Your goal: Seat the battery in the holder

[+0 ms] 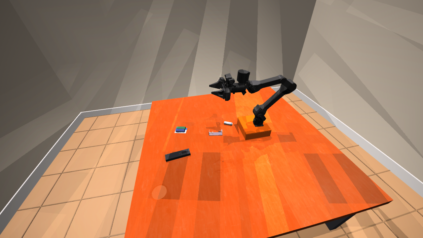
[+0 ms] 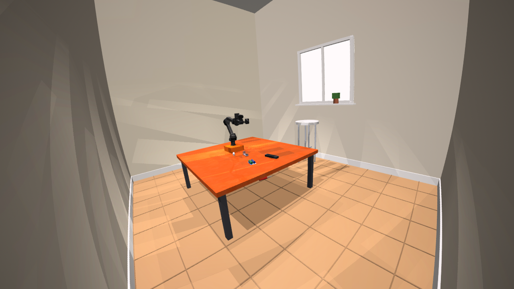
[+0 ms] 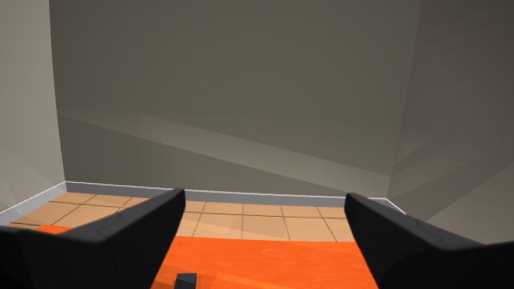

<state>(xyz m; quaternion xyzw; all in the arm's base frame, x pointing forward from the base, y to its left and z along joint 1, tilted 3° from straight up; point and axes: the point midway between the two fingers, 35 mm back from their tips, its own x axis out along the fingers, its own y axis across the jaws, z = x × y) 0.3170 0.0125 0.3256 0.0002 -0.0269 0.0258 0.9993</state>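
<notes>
A white battery lies on its side on the orange table, between the holder and the arm's base block. The small pale holder stands on the table beside it, with upright parts at its ends; it is too small to tell the spring from the lip. My gripper is open and empty, high above the table and pointing level toward the far wall. The battery and the holder are apart, and neither shows in the wrist view.
A green and a blue cylinder lie side by side on a white pad. A black remote-like box lies on the table. The arm stands on an orange block.
</notes>
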